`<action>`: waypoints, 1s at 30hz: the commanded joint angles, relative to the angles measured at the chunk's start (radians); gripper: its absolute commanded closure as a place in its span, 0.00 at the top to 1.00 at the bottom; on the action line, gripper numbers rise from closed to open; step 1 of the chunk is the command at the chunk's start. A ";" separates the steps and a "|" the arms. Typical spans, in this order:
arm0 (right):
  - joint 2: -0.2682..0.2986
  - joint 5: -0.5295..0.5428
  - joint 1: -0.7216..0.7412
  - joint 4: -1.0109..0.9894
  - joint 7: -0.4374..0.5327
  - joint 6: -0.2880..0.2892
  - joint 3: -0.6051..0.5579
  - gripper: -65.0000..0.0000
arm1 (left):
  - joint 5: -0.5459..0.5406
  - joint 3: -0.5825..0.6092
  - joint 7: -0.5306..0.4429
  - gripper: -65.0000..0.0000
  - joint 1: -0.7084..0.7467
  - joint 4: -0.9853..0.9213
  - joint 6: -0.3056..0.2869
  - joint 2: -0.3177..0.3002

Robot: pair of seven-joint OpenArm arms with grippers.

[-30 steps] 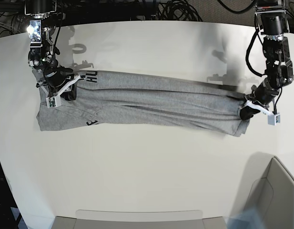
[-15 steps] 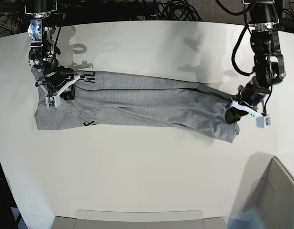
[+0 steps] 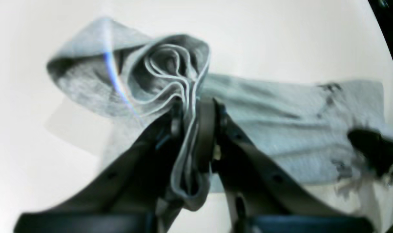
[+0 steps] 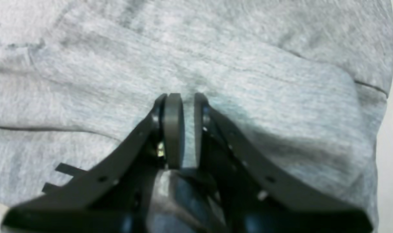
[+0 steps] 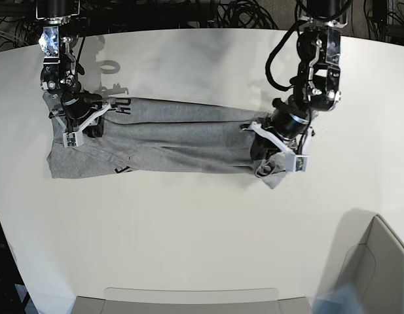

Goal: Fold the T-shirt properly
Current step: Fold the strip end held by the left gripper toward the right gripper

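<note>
the shirt (image 5: 182, 140) lies as a long folded band across the far half of the table (image 5: 188, 235), running from near the left edge toward the middle, with black lettering showing at its left end. the base view alone shows the whole layout: the right gripper (image 5: 89, 125) sits on the band's left end near the far-left part of the table, and the left gripper (image 5: 270, 154) holds the band's other end, which is bunched and curls down past the jaws. the left wrist view adds what the base view hides: several stacked hem edges (image 3: 170, 77) spiral in a loose roll just above the left gripper (image 3: 191, 110), and the jaws stand narrow, pinching those layers between them while the cloth sags below the fingers. the band stretches away behind toward the dark blur of the other arm. the right wrist view shows the right gripper (image 4: 183, 106) pressed into flat grey cloth, jaws nearly together with a thin ridge of shirt (image 4: 248, 81) caught between the pads, and bits of black print at lower left. the near half of the table is bare white, as is the stretch right of the left gripper toward the right edge. a grey bin (image 5: 375, 261) stands at the near-right corner, well apart from the shirt, and cables hang beyond the far edge.
</note>
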 commanded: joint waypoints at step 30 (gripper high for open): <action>0.006 -0.012 0.003 0.005 -0.029 -0.006 -0.046 0.14 | 0.215 0.379 -0.079 0.00 -0.128 -0.209 0.124 0.188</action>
